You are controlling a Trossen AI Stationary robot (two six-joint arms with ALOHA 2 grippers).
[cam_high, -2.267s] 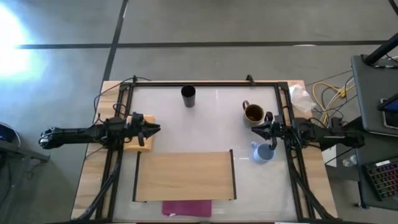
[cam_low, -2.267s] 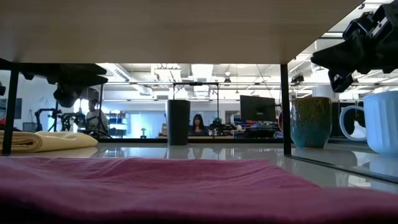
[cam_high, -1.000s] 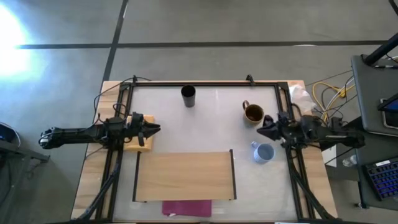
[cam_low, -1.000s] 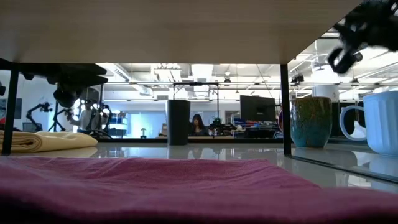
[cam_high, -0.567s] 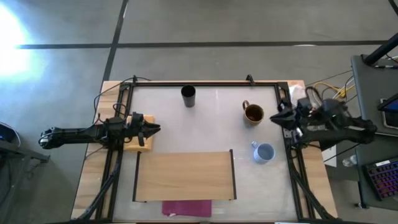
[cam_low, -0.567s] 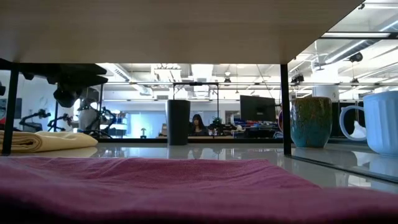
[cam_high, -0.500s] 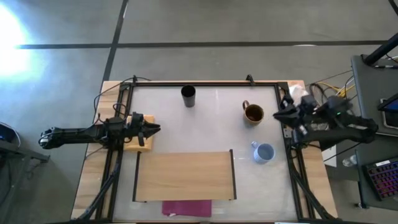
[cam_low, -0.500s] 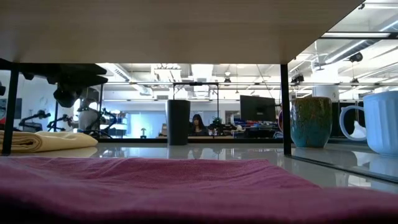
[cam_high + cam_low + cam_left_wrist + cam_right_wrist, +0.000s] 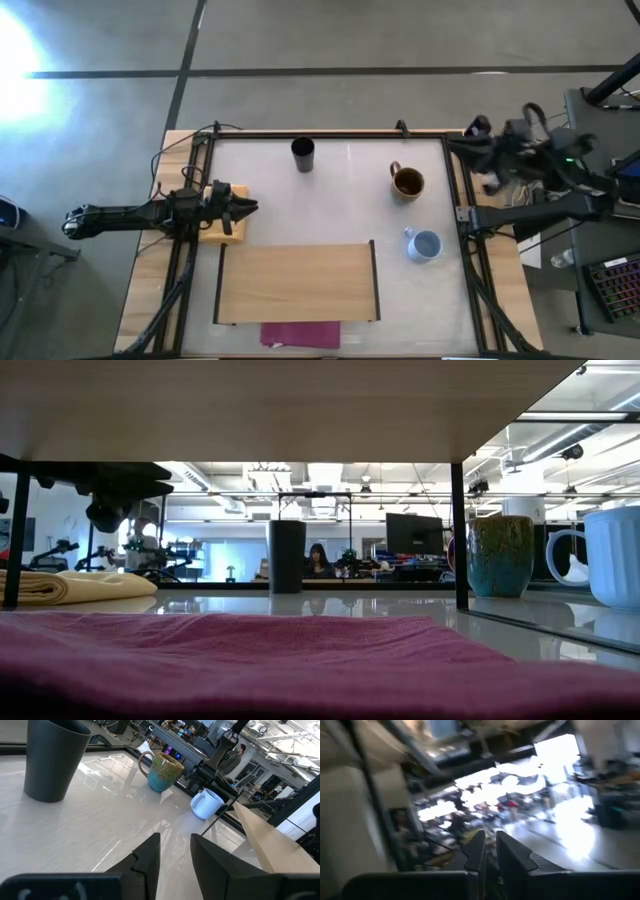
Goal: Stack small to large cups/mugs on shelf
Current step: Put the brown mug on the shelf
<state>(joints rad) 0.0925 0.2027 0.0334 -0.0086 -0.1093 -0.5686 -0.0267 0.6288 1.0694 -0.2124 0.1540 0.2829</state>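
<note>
Our right end effector (image 9: 478, 127) is nearly closed, empty, high above the table's right side; all mugs loose, shelf (image 9: 297, 283) bare. Left end effector (image 9: 248, 208) part-open, empty, parked.

Right arm pulled away from the mugs

The right gripper (image 9: 478, 127) has swung from beside the blue mug (image 9: 425, 244) and brown mug (image 9: 407, 181) up high above the table's (image 9: 340, 200) right side, holding nothing.

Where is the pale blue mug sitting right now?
In the high view the pale blue mug stands on the table's right side, just off the shelf's right edge and in front of the brown mug; no gripper is near it.
</note>
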